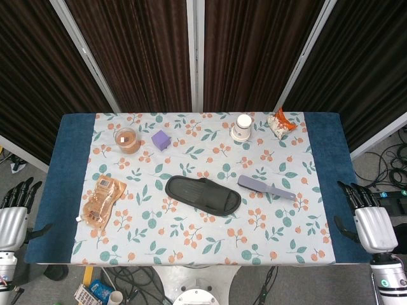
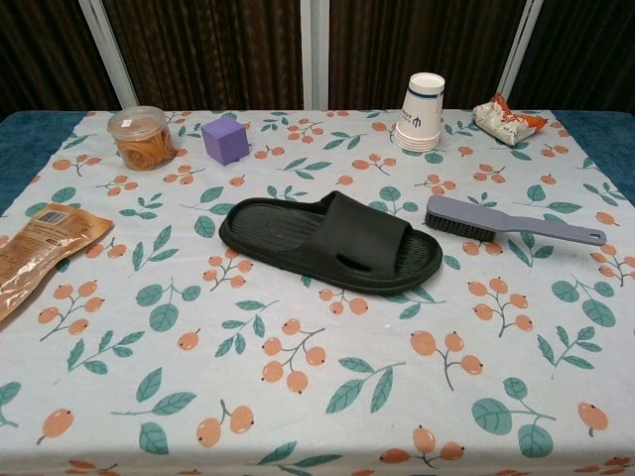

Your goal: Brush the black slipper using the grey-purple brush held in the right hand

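Nearest us, our left hand (image 1: 13, 219) and right hand (image 1: 372, 222) hang off the table's edges, fingers straight and apart, holding nothing. On the floral cloth (image 2: 298, 416) the moulded black slipper (image 2: 332, 241) lies flat, ribbed insole up; just beside its toe rests the grey-purple brush (image 2: 511, 223), bristles down. Farther back stand a paper cup stack (image 2: 424, 111), a purple cube (image 2: 225, 140) and a clear tub (image 2: 140, 137).
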`<state>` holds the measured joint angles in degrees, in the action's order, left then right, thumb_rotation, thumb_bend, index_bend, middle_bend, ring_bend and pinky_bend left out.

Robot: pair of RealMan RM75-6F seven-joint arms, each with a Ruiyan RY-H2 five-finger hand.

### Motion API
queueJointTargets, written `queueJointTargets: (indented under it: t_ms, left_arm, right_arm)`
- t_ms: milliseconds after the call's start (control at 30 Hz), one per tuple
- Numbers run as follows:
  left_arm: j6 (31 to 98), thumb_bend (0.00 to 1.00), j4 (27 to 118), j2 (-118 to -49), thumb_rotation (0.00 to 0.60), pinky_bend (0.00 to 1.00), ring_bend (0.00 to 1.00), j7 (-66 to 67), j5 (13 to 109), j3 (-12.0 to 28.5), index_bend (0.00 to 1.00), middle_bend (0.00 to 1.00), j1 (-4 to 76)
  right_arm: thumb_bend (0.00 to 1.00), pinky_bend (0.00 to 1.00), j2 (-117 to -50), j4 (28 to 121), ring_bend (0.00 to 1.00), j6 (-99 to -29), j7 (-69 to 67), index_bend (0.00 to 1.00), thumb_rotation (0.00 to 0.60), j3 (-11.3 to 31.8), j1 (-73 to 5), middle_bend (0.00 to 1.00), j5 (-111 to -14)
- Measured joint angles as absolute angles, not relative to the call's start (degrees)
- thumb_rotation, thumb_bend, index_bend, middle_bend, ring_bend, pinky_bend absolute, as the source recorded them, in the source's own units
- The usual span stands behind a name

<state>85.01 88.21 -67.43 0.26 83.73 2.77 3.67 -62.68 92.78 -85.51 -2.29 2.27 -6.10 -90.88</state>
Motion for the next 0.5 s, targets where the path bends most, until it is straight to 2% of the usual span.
queueJointTargets:
  t_ms: [267,500]
  left_arm:
    - [86.1,0.18,86.8,-68.0,0.6,0.11,0.02,-0.6,84.5,2.4,0.14,0.13,3.1]
    - [86.0,0.18,86.4,-68.5,0.6,0.11,0.02,-1.0,84.7,2.2,0.14,0.13,3.1]
  right_arm:
    - [0.28,0.13,-62.7,92.6,0.1,-86.3,-2.8,0.07,0.6,1.9,-5.5,0.17,-91.3]
    - [0.18,0.13,-62.9,93.0,0.1,-84.3,-2.1,0.07,0.6,1.8,-5.9,0.17,-90.1]
